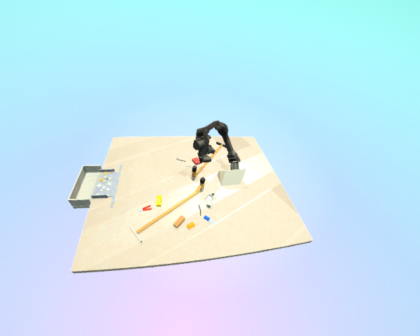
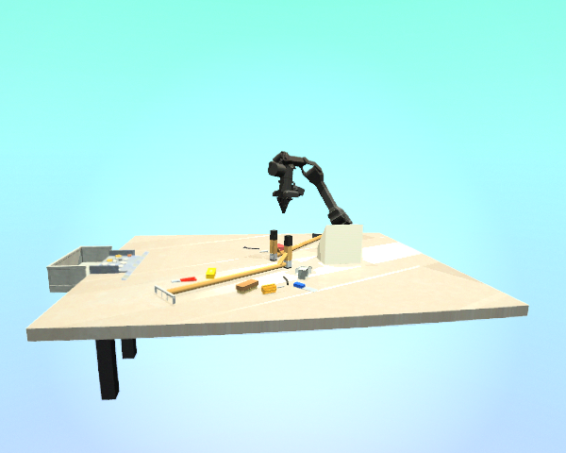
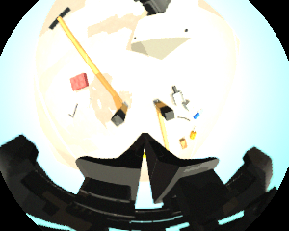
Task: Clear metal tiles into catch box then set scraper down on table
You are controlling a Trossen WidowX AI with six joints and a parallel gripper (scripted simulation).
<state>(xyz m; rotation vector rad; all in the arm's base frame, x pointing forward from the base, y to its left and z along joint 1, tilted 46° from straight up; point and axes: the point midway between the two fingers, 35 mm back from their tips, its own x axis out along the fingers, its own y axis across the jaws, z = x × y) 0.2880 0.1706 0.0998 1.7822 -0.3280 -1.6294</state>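
The table (image 1: 239, 224) (image 2: 274, 311) (image 3: 207, 87) is supporting the black arm (image 1: 228, 141) (image 2: 324, 192) (image 3: 154, 5). Two long-handled tools, one pale-headed (image 1: 169, 211) (image 2: 224, 277) (image 3: 163, 130), one dark-headed (image 1: 213, 153) (image 2: 305, 243) (image 3: 87, 58), are lying there; which is the scraper, I cannot tell. The catch box (image 1: 80, 203) (image 2: 67, 277) is adjoining the bench plate (image 1: 112, 182) (image 2: 126, 263). The gripper (image 1: 204, 159) (image 2: 283, 211) (image 3: 144, 137) is hovering closed, grasping nothing. Small tiles (image 1: 99, 185) (image 2: 118, 256) are sitting on the plate.

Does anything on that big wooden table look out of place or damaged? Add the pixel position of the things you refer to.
Nothing stands out: both long wooden-handled tools (image 1: 169, 211) (image 2: 224, 278) lie flat, and the small metal tiles (image 1: 103, 186) sit on the steel bench plate (image 1: 97, 193). I see no spill.
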